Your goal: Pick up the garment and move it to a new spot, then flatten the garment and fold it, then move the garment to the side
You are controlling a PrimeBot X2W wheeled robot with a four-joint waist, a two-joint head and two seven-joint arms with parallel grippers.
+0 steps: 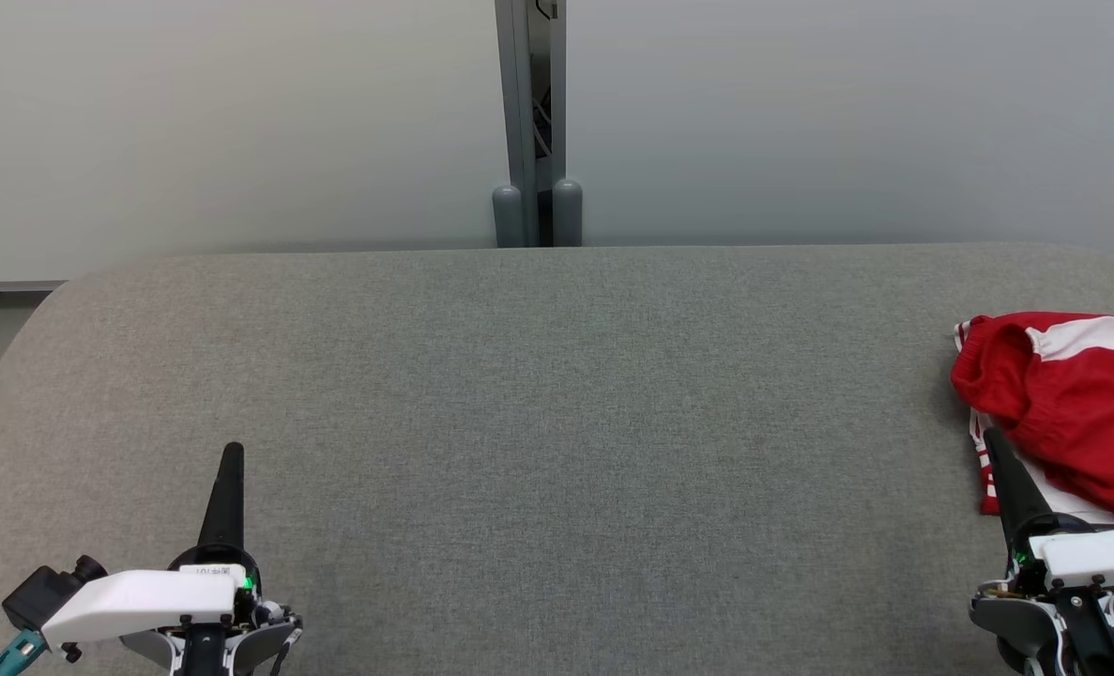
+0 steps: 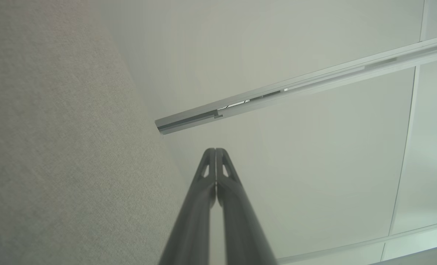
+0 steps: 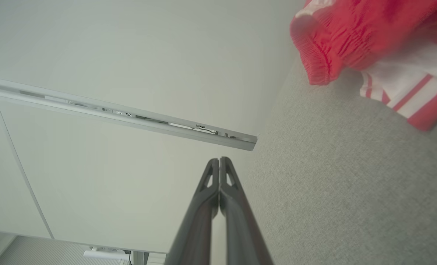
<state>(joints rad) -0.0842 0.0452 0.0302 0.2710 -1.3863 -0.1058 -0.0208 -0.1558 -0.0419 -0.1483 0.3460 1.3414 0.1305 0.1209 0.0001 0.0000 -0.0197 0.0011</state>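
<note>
the red-and-white garment point(image 1: 1068, 394) sat bunched at the grey table's point(image 1: 557, 422) right edge, spilling out of the head view, with a wide stretch of bare surface to its left. the right gripper point(image 1: 992, 436), fingers pressed together on nothing, pointed up just beside its near hem. the left gripper point(image 1: 232, 453), likewise pressed together, sat low by the front edge, well apart.

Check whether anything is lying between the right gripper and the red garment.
Nothing visible is in the way. The right gripper, jaws shut, points at the near edge of the garment, which lies crumpled at the right edge of the table.
</note>
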